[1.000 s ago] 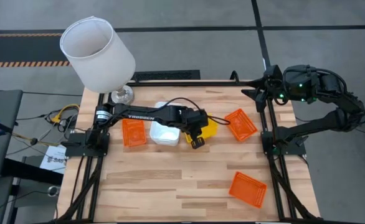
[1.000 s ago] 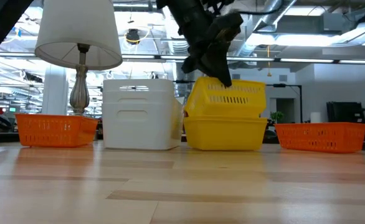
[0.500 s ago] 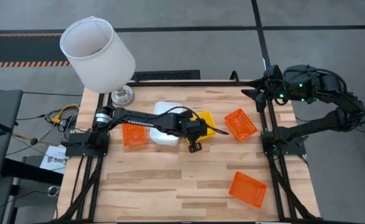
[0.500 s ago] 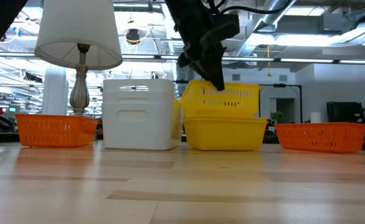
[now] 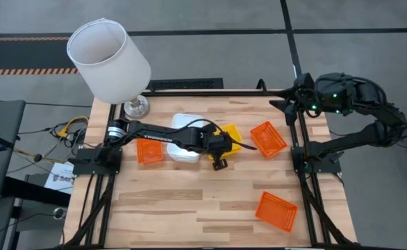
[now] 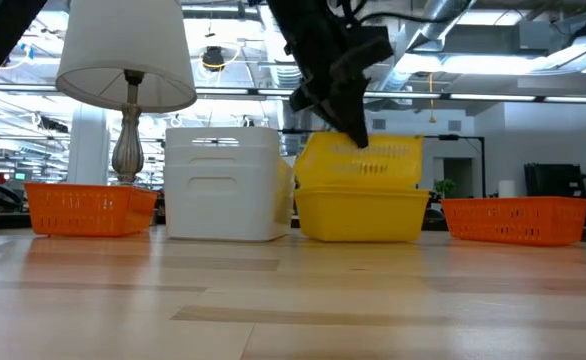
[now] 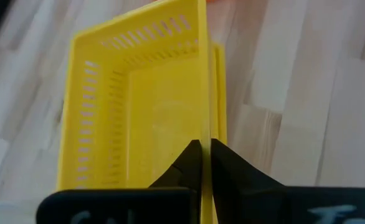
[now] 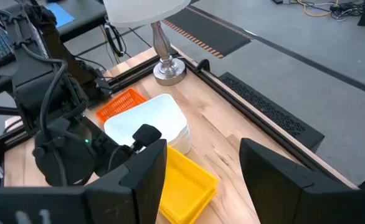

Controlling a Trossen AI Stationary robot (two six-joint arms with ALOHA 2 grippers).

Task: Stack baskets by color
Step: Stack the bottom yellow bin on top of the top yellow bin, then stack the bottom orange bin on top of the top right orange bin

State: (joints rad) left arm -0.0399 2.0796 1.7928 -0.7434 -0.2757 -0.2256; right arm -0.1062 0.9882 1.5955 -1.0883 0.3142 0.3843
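Yellow perforated plastic basket (image 7: pixel 139 124) hangs pinched by its side wall in the left gripper (image 7: pixel 202 163), directly above the yellow basket stack (image 6: pixel 360 212) mid-table, rims nearly parallel. White baskets (image 6: pixel 223 185) sit beside; right gripper (image 5: pixel 287 104) waits open, well apart.

Basket stack (image 5: pixel 184 146) between two baskets (image 5: pixel 148 149)

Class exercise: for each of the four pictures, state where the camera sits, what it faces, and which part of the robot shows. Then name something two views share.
High: overhead, facing down; both arms, left hand.
Low: table height, facing across; left arm above the yellow basket.
Left wrist: on the left arm; fingers shut on the basket wall.
Right wrist: at the table's corner; open right hand, white baskets.
Shared: the yellow basket.
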